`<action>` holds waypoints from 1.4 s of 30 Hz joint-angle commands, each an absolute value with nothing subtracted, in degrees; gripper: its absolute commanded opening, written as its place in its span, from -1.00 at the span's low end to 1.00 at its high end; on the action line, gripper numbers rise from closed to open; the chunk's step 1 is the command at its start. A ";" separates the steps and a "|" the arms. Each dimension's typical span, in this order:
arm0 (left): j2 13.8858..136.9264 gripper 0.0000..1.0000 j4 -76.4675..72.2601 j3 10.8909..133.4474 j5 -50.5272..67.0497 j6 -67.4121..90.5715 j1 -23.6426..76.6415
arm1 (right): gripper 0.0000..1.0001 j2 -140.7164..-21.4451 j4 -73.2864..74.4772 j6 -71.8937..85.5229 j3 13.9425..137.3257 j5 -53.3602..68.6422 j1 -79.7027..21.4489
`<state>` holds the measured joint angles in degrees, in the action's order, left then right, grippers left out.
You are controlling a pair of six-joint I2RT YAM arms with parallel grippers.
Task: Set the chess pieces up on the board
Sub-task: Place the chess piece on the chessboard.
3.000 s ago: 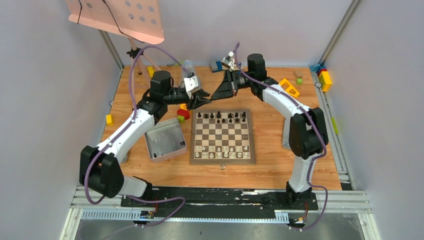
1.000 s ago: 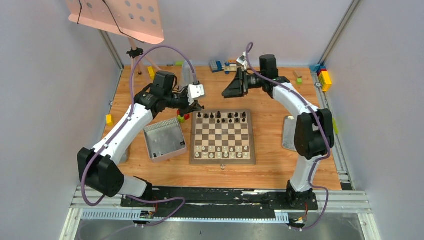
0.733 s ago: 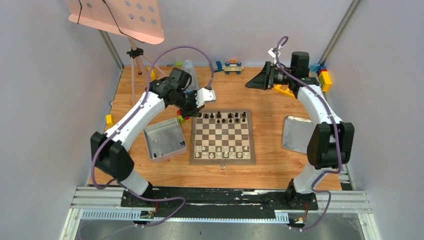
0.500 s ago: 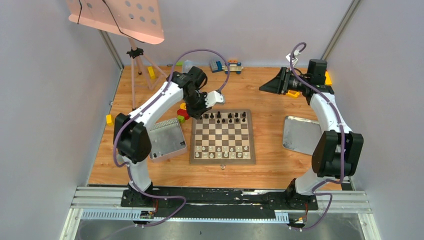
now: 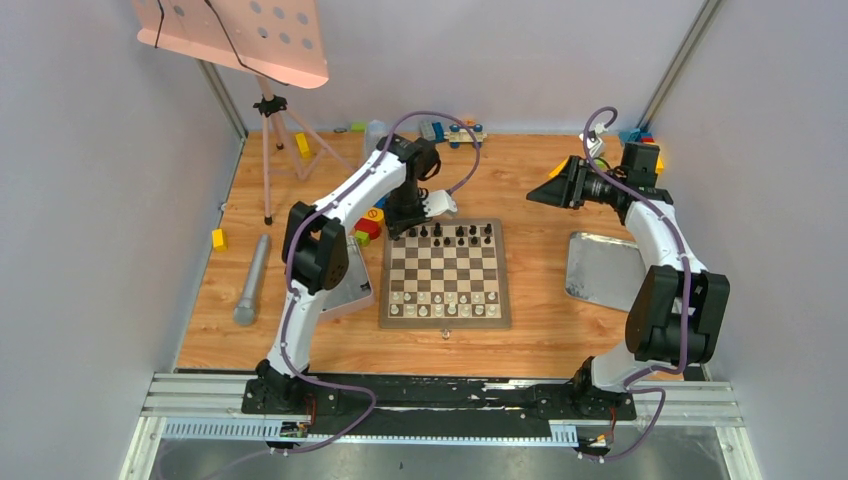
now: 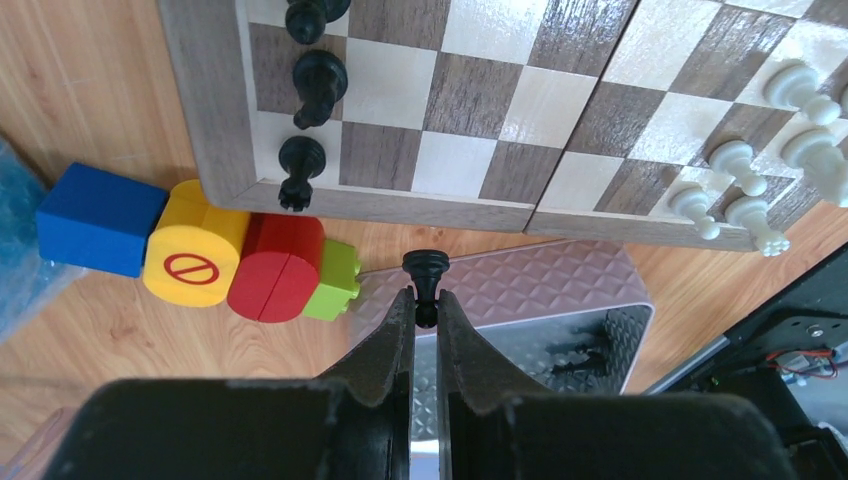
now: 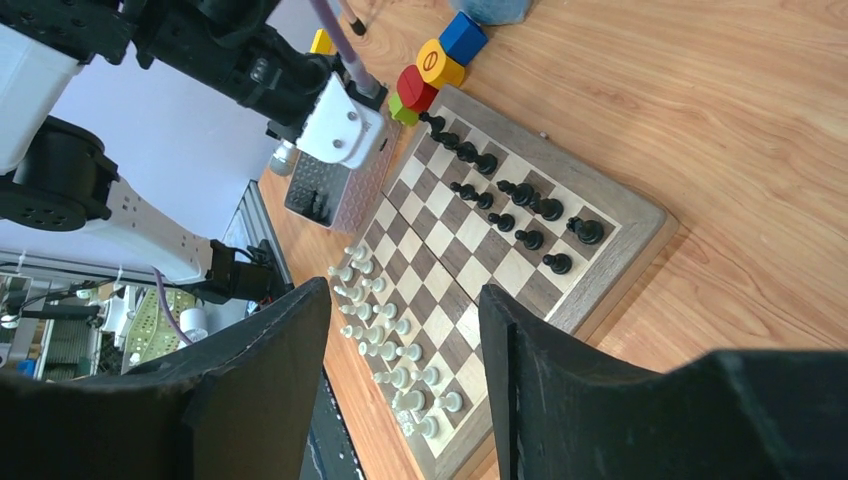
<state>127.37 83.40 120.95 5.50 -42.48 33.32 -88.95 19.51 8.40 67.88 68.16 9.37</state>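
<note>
Left gripper (image 6: pixel 425 300): clamped on black pawn (image 6: pixel 424 270), now swung to upper-left corner of board (image 5: pixel 445 322); placement next. Right gripper (image 7: pixel 405 300): wide, empty.

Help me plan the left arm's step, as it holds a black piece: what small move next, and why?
Probably shift the left gripper over the board: it pinches a black piece just off the edge, and squares beside the black row look free.

A robot lab cell: grey panel walls (image 5: pixel 95 260), aluminium rails (image 5: pixel 190 402).
</note>
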 commanded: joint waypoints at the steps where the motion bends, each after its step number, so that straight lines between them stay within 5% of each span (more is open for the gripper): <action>1: 130.25 -1.00 88.26 125.85 2.40 -41.87 34.75 | 0.14 -87.61 18.42 6.00 67.70 70.00 10.02; 42: 140.48 -0.95 87.85 132.65 -4.61 -42.31 36.80 | 0.11 -88.61 18.38 5.73 66.53 71.83 10.46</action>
<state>140.11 87.35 130.04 -4.01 -42.35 36.03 -88.95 19.51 7.35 66.41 69.93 9.96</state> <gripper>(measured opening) 0.148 0.556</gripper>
